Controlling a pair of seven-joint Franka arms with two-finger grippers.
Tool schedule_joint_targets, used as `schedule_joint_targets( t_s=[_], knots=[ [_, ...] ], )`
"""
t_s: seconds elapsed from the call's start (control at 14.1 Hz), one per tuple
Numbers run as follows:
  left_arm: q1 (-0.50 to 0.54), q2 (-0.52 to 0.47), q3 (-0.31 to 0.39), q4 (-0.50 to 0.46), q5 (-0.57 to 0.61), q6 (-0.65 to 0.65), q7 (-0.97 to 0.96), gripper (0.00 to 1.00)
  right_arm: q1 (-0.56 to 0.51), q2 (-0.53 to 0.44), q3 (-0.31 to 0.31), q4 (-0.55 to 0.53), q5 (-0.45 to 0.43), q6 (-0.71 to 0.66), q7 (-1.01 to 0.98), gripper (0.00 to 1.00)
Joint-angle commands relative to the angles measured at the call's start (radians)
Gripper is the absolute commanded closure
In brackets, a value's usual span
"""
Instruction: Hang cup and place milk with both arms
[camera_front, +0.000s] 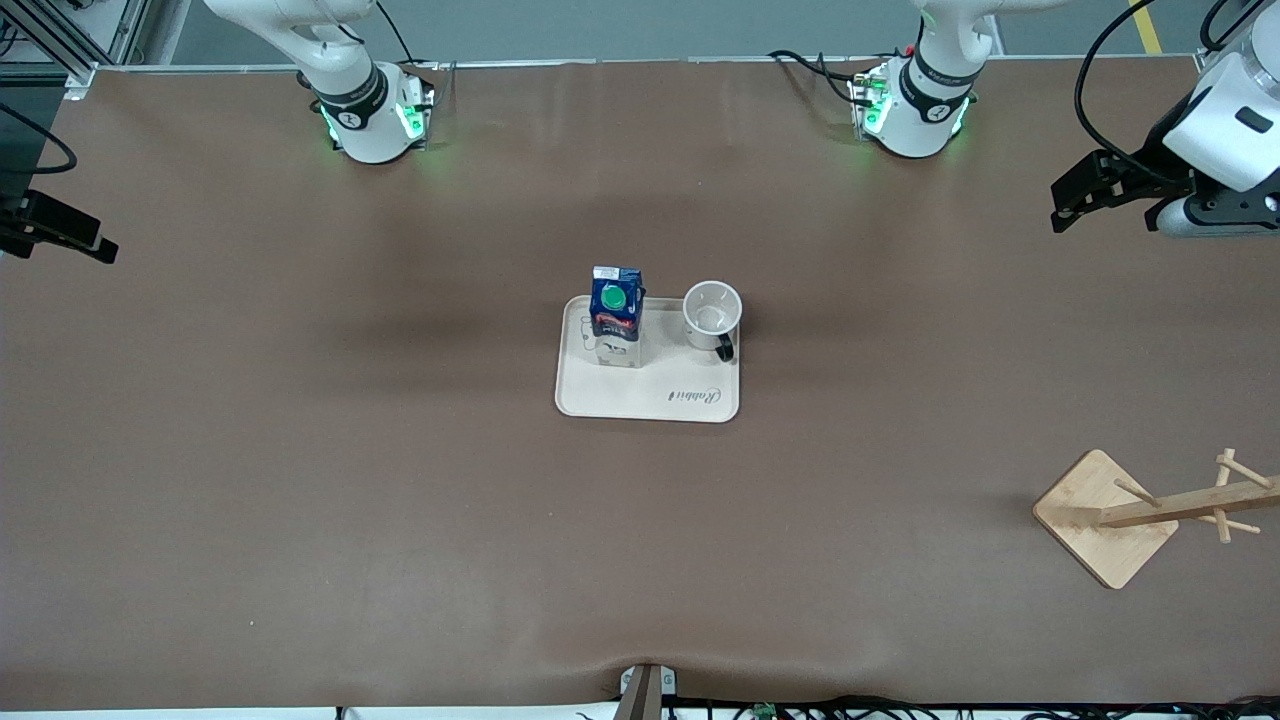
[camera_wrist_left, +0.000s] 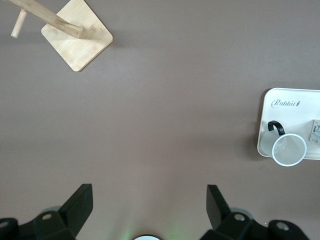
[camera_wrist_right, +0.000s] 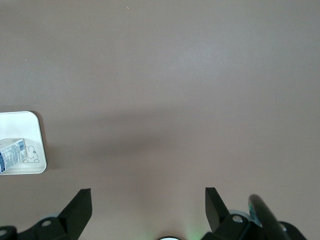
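Note:
The white cup (camera_front: 712, 312) stands upright on a cream tray (camera_front: 650, 400) at the table's middle, its black handle toward the front camera. The milk (camera_front: 616, 312) stands upright on the same tray, beside the cup toward the right arm's end. My left gripper (camera_front: 1068, 198) is open and empty, up over the table's left-arm end. Its wrist view (camera_wrist_left: 148, 200) shows the cup (camera_wrist_left: 289, 149) and the tray (camera_wrist_left: 290, 100) far off. My right gripper (camera_front: 85, 240) is open and empty over the right-arm end; its wrist view (camera_wrist_right: 148, 202) shows the milk (camera_wrist_right: 12, 152) at the edge.
A wooden cup rack (camera_front: 1105, 515) with a square base and several pegs stands near the left arm's end, nearer to the front camera than the tray. It also shows in the left wrist view (camera_wrist_left: 77, 35). The brown table mat (camera_front: 400, 500) covers the table.

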Motion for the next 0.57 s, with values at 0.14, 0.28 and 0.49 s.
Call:
schedule_joint_targets(
  t_s=[0.14,0.28,0.49],
  knots=[
    [0.001,0.012,0.003,0.028,0.0,-0.024,0.009,0.0,-0.015,-0.001,0.007,0.006,-0.005,-0.004,-0.005,0.0],
    [-0.002,0.016,0.003,0.03,0.0,-0.023,0.001,0.0,-0.017,0.007,0.005,0.006,-0.005,-0.004,0.001,0.0],
    [-0.006,0.042,0.0,0.019,0.0,-0.023,-0.006,0.0,-0.017,0.016,0.005,0.014,-0.008,-0.001,-0.004,0.0]
  ],
)
